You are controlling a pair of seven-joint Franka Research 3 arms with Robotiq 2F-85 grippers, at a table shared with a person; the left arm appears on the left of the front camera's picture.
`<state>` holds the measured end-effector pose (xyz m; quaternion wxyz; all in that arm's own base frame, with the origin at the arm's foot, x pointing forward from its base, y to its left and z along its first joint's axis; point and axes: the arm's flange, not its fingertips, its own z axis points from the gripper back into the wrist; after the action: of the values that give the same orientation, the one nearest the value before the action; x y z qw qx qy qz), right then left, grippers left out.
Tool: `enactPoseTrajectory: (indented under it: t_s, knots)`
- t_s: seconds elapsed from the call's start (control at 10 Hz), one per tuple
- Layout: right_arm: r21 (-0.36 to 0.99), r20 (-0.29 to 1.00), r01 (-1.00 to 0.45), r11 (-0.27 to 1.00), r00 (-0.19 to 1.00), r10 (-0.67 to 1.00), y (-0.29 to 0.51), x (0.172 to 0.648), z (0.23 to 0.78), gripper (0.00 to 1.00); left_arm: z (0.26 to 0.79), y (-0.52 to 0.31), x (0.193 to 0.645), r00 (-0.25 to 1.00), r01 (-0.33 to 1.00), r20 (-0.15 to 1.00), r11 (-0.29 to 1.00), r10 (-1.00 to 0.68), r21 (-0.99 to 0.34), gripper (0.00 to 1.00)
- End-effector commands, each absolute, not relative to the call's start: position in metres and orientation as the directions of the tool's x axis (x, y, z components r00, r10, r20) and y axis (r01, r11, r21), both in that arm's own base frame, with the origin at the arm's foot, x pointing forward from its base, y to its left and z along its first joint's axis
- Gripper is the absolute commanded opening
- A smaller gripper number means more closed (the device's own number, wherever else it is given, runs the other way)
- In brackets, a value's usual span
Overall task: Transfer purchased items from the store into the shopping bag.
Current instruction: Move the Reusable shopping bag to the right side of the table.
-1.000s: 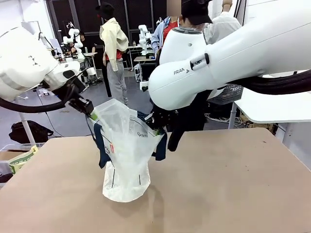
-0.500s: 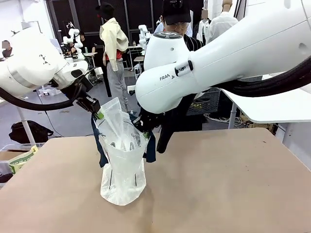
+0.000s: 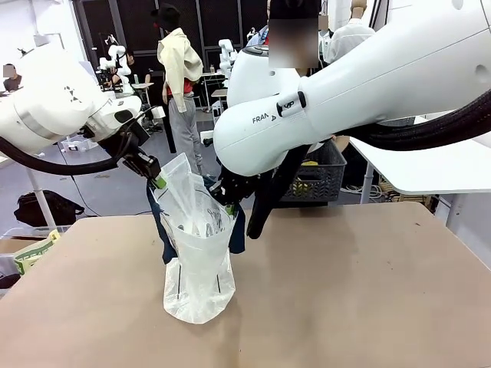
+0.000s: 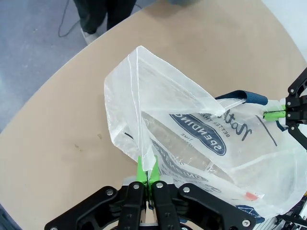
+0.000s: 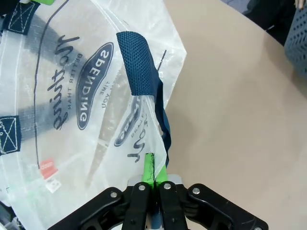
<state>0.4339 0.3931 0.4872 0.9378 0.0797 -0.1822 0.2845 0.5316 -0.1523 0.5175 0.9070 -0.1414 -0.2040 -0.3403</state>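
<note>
Beige tabletop [image 3: 368,291] fills the lower half of the front view, with a busy workshop behind. At lower centre-left stands the translucent whitish plastic shopping bag [image 3: 196,261] with its navy oval logo, base on the table. The left gripper [image 3: 157,181], jaws pressed together, pinches the rim at the bag's upper left; the right gripper [image 3: 229,208] likewise pinches the opposite rim, beside a navy strap [image 5: 141,64]. Both wrist views show only a thin fold of film between the green pads [image 4: 140,168]. The dark grey perforated plastic basket [image 3: 318,172] shows at centre right, behind the white right arm [image 3: 383,77], well apart from the bag.

The likely trouble is that the slippery film slides out of either pinch once weight drops in, collapsing the mouth. The mouth looks narrow, so a boxy item could catch on the rim. The right arm stands between basket and bag, so a reaching hand might knock it.
</note>
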Motion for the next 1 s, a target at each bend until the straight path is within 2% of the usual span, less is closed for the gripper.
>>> enactPoseTrajectory:
  t_s: [0.0, 0.9]
  knots:
    - [0.051, 0.392, -0.560, 0.827, 0.773, 0.499, 0.3905, 0.4303, 0.4842, 0.00, 0.5197, -0.1507, 0.5317, 0.681, 0.676, 0.472, 0.729, -0.559, -0.111, 0.00]
    - [0.051, 0.392, -0.560, 0.827, 0.773, 0.499, 0.3905, 0.4303, 0.4842, 0.00, 0.5197, -0.1507, 0.5317, 0.681, 0.676, 0.472, 0.729, -0.559, -0.111, 0.00]
